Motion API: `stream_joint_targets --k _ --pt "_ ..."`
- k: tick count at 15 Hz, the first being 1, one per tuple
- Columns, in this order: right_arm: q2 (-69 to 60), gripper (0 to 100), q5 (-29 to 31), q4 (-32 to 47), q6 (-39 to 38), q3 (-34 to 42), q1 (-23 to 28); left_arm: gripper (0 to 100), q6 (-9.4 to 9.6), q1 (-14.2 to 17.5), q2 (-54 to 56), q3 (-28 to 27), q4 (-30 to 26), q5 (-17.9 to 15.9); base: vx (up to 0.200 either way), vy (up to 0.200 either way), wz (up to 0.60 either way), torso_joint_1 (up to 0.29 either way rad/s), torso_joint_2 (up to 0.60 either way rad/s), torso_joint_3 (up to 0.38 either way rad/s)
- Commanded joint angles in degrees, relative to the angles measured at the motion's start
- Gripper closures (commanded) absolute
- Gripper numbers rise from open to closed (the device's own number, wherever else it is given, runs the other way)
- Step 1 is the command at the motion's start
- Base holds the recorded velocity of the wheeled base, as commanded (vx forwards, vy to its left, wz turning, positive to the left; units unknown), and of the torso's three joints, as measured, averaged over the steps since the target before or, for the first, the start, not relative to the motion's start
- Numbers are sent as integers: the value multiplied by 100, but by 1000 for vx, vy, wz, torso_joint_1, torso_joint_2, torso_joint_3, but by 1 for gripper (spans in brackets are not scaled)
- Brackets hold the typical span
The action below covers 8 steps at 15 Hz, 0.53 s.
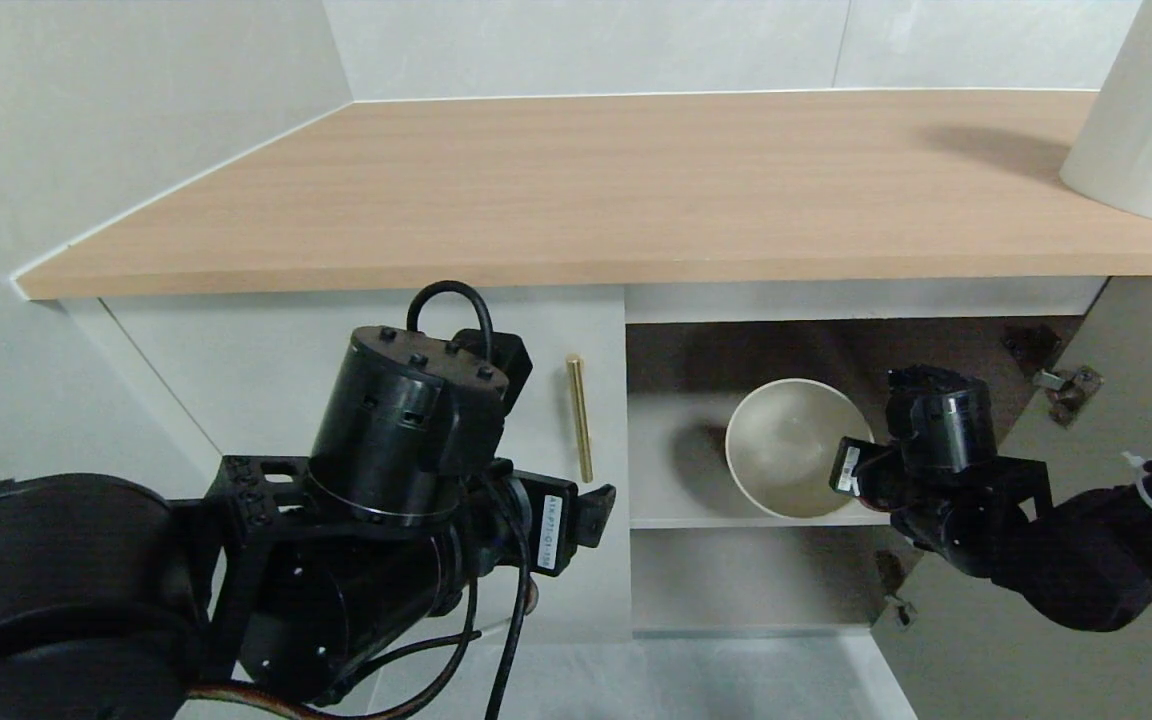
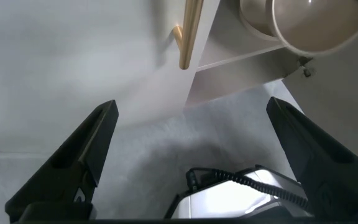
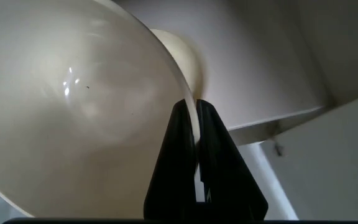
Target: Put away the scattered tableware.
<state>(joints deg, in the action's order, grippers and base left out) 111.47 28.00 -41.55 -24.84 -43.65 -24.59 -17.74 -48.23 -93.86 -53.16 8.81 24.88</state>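
A cream bowl (image 1: 786, 447) is held over the upper shelf (image 1: 676, 470) inside the open cabinet, tilted with its mouth toward me. My right gripper (image 1: 851, 470) is shut on the bowl's rim at its right side; in the right wrist view the black fingers (image 3: 194, 168) pinch the thin rim of the bowl (image 3: 73, 99). My left gripper (image 2: 191, 130) hangs open and empty in front of the closed left cabinet door (image 1: 336, 340), beside its brass handle (image 1: 579, 415). The left wrist view catches the bowl (image 2: 309, 25) and the handle (image 2: 190, 34) farther off.
A wooden countertop (image 1: 586, 180) runs above the cabinet, with a white ribbed container (image 1: 1151, 120) at its right end. The right cabinet door (image 1: 1126, 400) stands swung open with its hinges (image 1: 1061, 385) exposed. A lower compartment (image 1: 746, 580) lies under the shelf. Grey floor below.
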Motion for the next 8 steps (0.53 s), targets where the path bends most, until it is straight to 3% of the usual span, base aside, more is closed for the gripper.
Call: stream_joint_targets --k 1,8 --pt "261 100 4 -3 -12 -170 156 0 -2 6 8 -1 6 -1 0 0 0 0 0 0" --pt "753 100 -5 50 -187 -653 253 0 -2 6 8 -10 15 -1 0 0 0 0 0 0"
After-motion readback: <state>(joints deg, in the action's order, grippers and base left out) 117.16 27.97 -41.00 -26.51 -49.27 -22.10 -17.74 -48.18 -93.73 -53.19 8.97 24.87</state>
